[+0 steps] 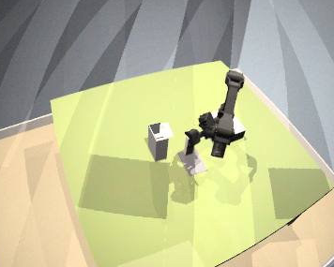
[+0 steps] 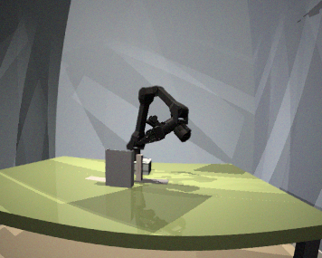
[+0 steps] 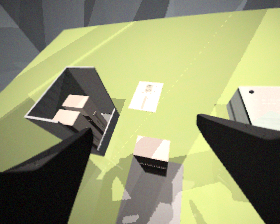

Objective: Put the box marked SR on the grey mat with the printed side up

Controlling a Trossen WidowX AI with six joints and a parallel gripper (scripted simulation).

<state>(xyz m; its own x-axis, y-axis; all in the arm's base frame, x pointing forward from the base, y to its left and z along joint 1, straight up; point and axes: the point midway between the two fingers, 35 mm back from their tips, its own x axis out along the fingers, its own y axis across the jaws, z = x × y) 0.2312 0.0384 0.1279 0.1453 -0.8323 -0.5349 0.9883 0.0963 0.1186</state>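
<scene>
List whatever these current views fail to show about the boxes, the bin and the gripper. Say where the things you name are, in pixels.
- Reach code on the standing box [image 1: 188, 143] [image 2: 139, 167] [image 3: 152, 148]: too small and blurred in the wrist view.
- Codes on the two boxes in the bin [image 1: 152, 141] [image 2: 119, 168] [image 3: 109, 131]: printing unreadable, wrist view; bin walls hide them in the exterior view.
- Rear parts of the gripper's fingers: cut off by the wrist view's edges.

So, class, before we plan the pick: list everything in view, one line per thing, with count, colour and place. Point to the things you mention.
Bin [image 1: 160, 150] [image 2: 119, 168] [image 3: 82, 77]: one, grey, on the table
Boxes in the bin [image 3: 76, 101]: two, pale-topped, standing
Box on the mat [image 1: 187, 143] [image 2: 139, 167] [image 3: 152, 146]: one, pale-topped, upright
Mat [image 1: 193, 165] [image 2: 160, 181] [image 3: 145, 200]: one, grey, under that box
Card [image 3: 138, 103]: one, white, flat beyond the mat
Block [image 1: 235, 122] [image 2: 147, 166] [image 3: 260, 102]: one, white-topped, near the arm
Table [image 1: 129, 99] [image 2: 34, 186] [image 3: 190, 50]: one, green
Floor [image 1: 17, 179]: tan, below
Walls [image 1: 139, 24] [image 2: 170, 37]: grey, behind
Arm [image 1: 230, 101] [image 2: 143, 114]: one, black
Gripper [image 1: 198, 128] [image 2: 142, 133] [image 3: 144, 125]: one, black, open
</scene>
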